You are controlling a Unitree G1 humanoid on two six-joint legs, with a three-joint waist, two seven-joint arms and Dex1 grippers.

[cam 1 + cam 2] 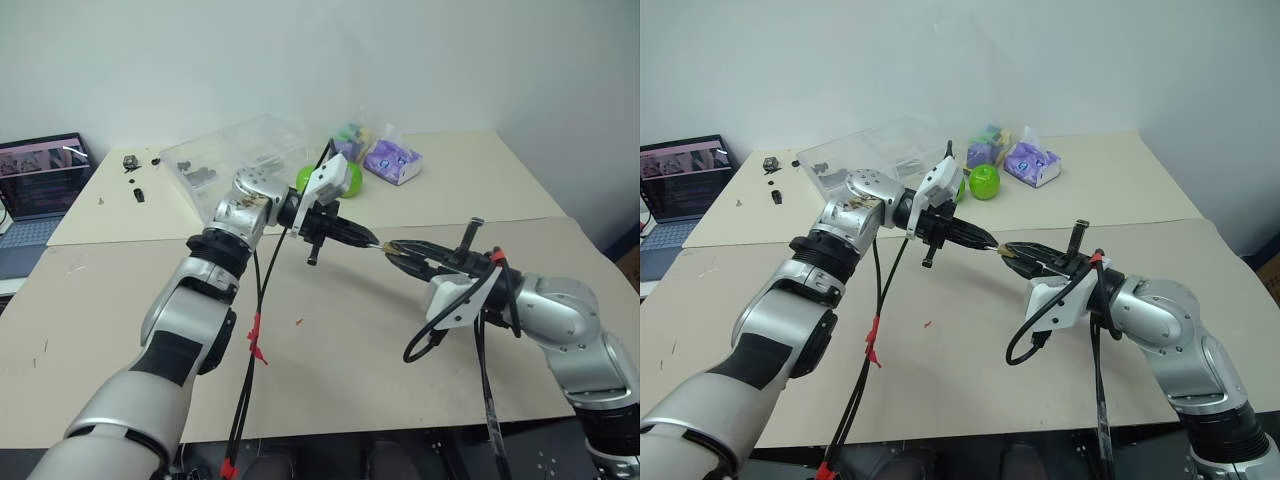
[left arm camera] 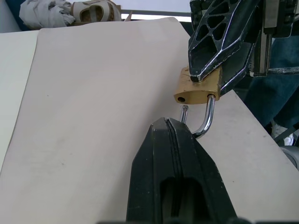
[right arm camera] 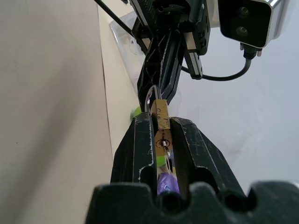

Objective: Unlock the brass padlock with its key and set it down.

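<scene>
Right gripper [image 1: 400, 251] clamped on small yellow-brass rectangular padlock [image 2: 198, 86], aloft over beige worktop [image 1: 330, 350]. Thin silver U-shaped shackle [image 2: 205, 122] sprung, pointing toward nine o'clock. Left gripper [image 1: 368, 240] clenched on that shackle. Long axis runs gripper to gripper.

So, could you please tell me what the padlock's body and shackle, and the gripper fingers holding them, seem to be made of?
The brass padlock body looks like yellow brass: a dull golden, slightly scuffed surface. Its shackle looks like polished steel or chrome: silvery, with bright highlights. The right gripper pinches the body and the left gripper is shut on the shackle; their fingers look like matte black plastic, though coated metal can't be ruled out.
</scene>
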